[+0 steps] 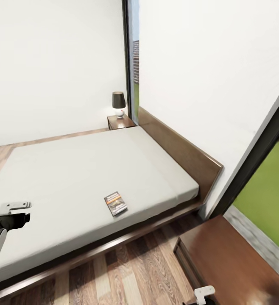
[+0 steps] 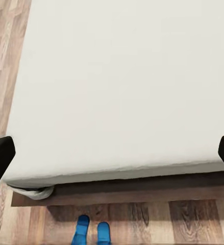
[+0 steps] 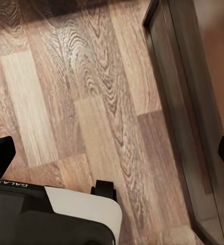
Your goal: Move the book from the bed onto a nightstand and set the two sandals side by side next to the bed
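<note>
Peeking sandals [image 2: 92,230], cropped heels

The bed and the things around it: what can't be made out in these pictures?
- Small dark paperback book with an orange band, head view: title lettering too small to read.
- Pair of bright blue sandals, left wrist view: cut off by the picture's edge, straps out of view.
- Glossy dark brown wooden nightstand with a dark-shaded lamp, head view: too far to see any drawer front.
- Near dark wood cabinet, head view: cut off by the picture's edge.

Head and left wrist above bed [image 1: 71,169]
</note>
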